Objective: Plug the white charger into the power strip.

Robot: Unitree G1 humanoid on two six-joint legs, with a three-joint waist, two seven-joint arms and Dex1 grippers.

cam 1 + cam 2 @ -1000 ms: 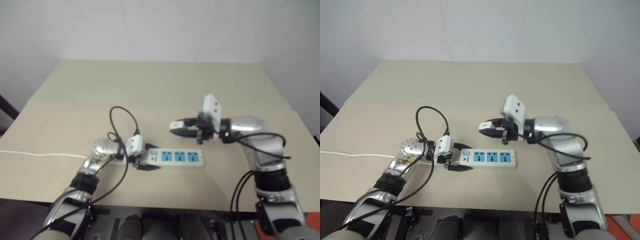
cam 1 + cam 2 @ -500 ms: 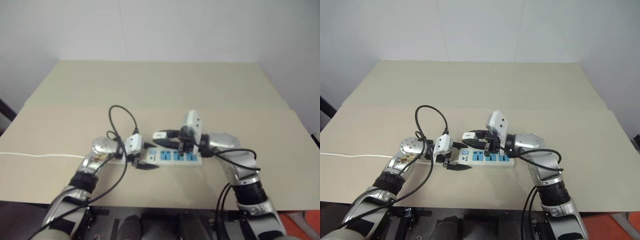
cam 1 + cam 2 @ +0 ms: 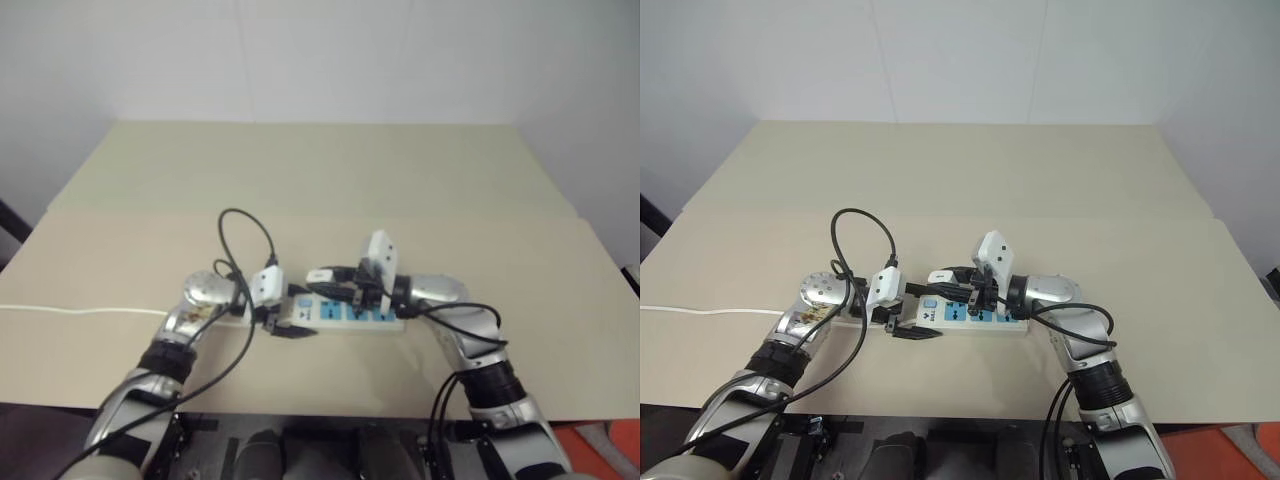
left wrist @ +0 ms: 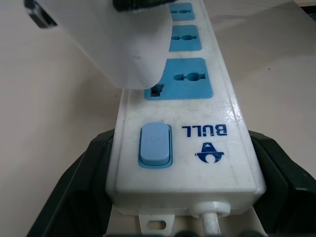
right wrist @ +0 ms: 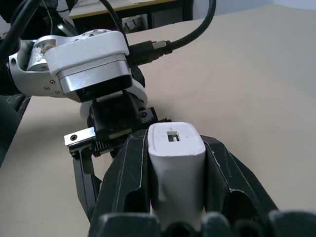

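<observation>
The power strip [image 4: 223, 109], a white bar with blue socket faces and a blue switch, lies on the table near its front. My left gripper [image 3: 289, 325] is shut on its switch end, with a black finger [image 4: 79, 185] on each side of the strip. My right gripper [image 5: 175, 144] is shut on the white charger [image 5: 176, 170], a small white block. The charger [image 4: 118, 47] hangs right over the socket nearest the switch and hides part of that socket face. Whether its prongs touch the socket, I cannot tell.
The strip's thin white cord [image 3: 80, 309] runs off to the left across the beige table [image 3: 320, 180]. A black cable [image 3: 247, 226] loops up above my left wrist. The table's front edge is close behind both arms.
My right gripper has carried the charger left and down, from above the strip's middle to just over the socket by the switch. The left gripper and the strip have stayed put.
</observation>
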